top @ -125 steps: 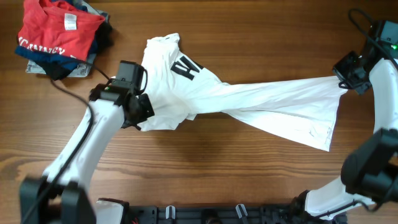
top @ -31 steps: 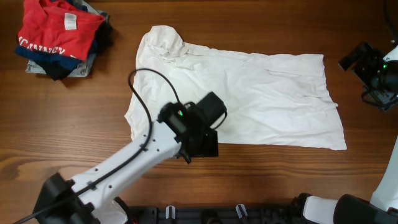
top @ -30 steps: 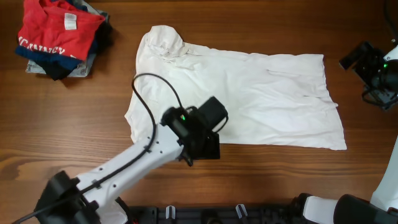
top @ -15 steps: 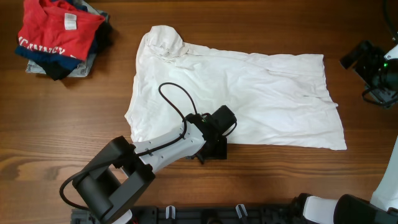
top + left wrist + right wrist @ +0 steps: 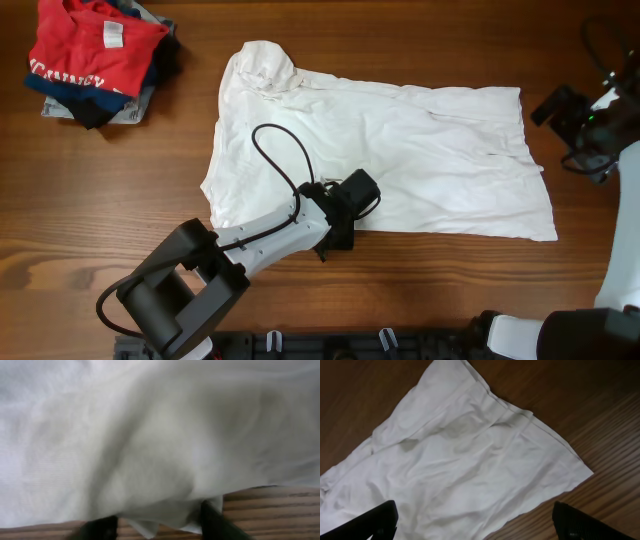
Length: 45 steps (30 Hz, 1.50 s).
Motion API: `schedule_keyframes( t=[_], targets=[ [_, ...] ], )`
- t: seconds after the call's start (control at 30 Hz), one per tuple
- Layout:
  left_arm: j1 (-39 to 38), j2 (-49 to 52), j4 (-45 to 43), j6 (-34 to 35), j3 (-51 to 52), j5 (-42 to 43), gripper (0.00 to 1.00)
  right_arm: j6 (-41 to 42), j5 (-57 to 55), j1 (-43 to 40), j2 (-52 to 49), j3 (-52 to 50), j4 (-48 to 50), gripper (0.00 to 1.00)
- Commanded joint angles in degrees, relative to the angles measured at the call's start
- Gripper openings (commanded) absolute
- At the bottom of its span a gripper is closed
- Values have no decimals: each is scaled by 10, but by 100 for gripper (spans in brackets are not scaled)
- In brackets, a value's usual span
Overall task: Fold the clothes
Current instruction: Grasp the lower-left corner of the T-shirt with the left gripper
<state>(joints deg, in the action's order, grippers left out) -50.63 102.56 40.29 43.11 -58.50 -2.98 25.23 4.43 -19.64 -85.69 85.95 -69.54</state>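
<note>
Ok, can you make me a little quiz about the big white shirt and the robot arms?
1. True or false: the red T-shirt lies on a pile of clothes, apart from the white shirt.
2. Is the right gripper holding anything?
3. Which gripper is down at the white shirt's hem? A) the left gripper B) the right gripper C) both

Key: 1 true. 2 No, it is open and empty. 3 A.
</note>
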Motion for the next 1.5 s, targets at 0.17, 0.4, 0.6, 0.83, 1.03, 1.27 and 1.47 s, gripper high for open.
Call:
schedule_keyframes(
  t=[0.17,0.4,0.6,0.83,1.03,1.27,1.47],
  targets=[
    [-2,7,37,-4,3,-10,4,20,-30,1,-2,-33,13,100],
    [-1,-32,214,63,-17,-14,4,110,-87,-2,-3,-104,23,100],
    [-1,-39,253,62,-17,25,4,123,-57,-26,-21,-162,56,100],
    [-1,-39,247,62,-17,25,4,163,-57,-50,-33,-231,75,100],
    [-1,-39,247,62,-17,25,4,169,-57,-93,-33,-282,127,100],
    [-1,-39,244,62,-17,25,4,206,-81,-124,-33,-327,169,100],
    [-1,-39,235,62,-17,25,4,215,-59,-178,-33,-332,172,100]
  ],
)
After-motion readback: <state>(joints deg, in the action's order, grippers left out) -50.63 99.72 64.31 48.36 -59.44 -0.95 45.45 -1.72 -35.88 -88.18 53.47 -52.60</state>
